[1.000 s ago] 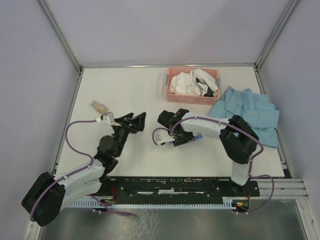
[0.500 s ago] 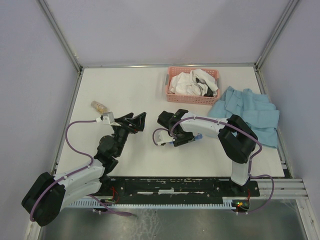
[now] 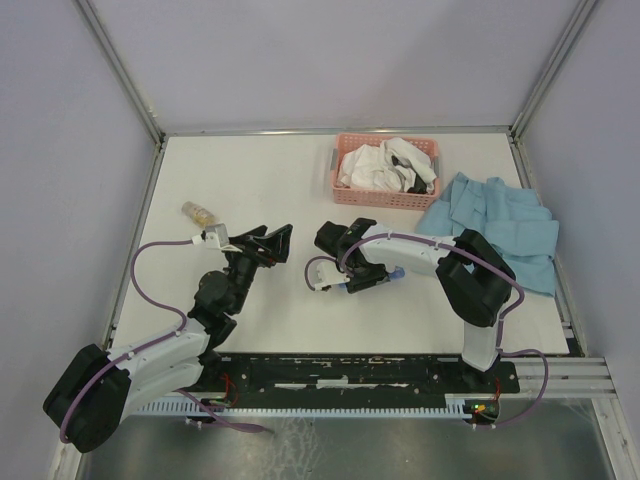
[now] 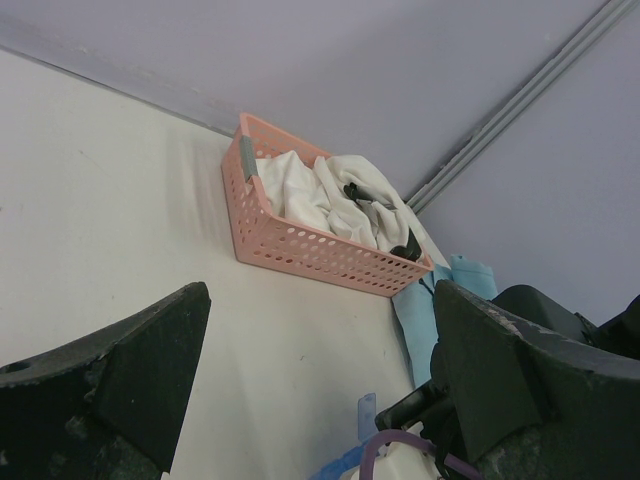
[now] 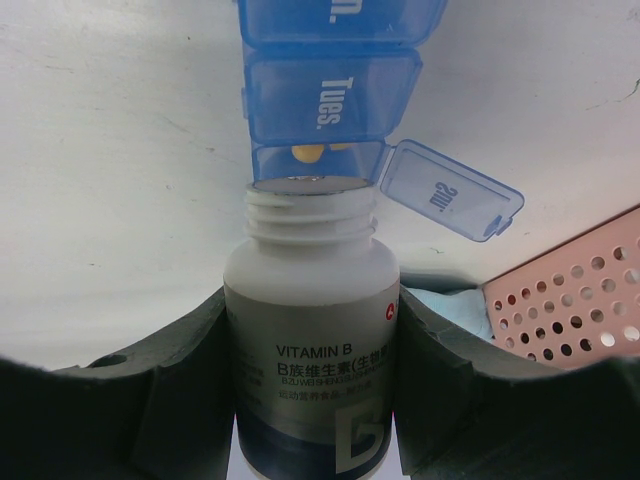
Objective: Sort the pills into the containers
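My right gripper [image 5: 312,305] is shut on a white uncapped "Vitamin B" bottle [image 5: 310,370]. The bottle's mouth is tipped over the blue translucent pill organiser [image 5: 330,90], right at a compartment whose lid [image 5: 450,190] stands open. Yellow pills [image 5: 308,153] lie in that compartment. The neighbouring compartment, marked "Tues.", is closed. In the top view the right gripper [image 3: 336,272] and bottle [image 3: 320,274] sit at the table's centre, with the organiser [image 3: 388,277] under the arm. My left gripper [image 3: 270,242] is open and empty, just left of them; its wrist view [image 4: 320,290] shows the open lid [image 4: 367,410].
A pink slotted basket [image 3: 345,190] of white cloth stands at the back centre. A blue cloth [image 3: 500,225] lies at the right. A small clear bottle with tan contents [image 3: 198,212] lies at the left. Metal frame rails bound the table.
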`<state>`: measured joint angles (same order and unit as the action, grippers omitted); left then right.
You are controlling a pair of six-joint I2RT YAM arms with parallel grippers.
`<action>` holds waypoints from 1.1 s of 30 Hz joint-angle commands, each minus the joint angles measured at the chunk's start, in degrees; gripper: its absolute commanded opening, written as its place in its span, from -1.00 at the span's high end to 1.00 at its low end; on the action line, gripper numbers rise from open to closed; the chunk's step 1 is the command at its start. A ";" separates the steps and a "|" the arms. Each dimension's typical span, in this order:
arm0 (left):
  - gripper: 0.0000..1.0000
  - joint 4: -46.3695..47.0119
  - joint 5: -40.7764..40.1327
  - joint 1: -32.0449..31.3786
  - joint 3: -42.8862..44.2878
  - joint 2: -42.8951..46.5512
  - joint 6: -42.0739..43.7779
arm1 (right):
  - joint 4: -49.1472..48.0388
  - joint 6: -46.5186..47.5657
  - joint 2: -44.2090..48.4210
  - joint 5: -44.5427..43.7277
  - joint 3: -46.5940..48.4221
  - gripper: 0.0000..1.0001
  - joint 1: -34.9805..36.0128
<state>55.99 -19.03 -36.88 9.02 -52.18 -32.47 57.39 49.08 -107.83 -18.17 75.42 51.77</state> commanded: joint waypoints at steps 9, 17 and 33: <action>-0.99 3.00 -0.88 -0.12 0.60 0.31 1.68 | -0.64 -1.00 2.19 2.49 0.35 0.99 -1.33; -0.99 2.82 -0.97 -0.12 0.65 0.41 1.71 | -1.36 -0.76 4.17 5.86 -0.68 0.99 -3.45; -0.99 2.86 -1.31 -0.12 0.27 0.88 1.53 | -1.22 1.22 9.86 22.14 -1.72 0.99 -9.63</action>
<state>55.92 -19.07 -36.88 9.02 -52.18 -32.47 56.38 49.36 -102.26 -3.38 73.87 44.05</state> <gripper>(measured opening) 0.993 0.597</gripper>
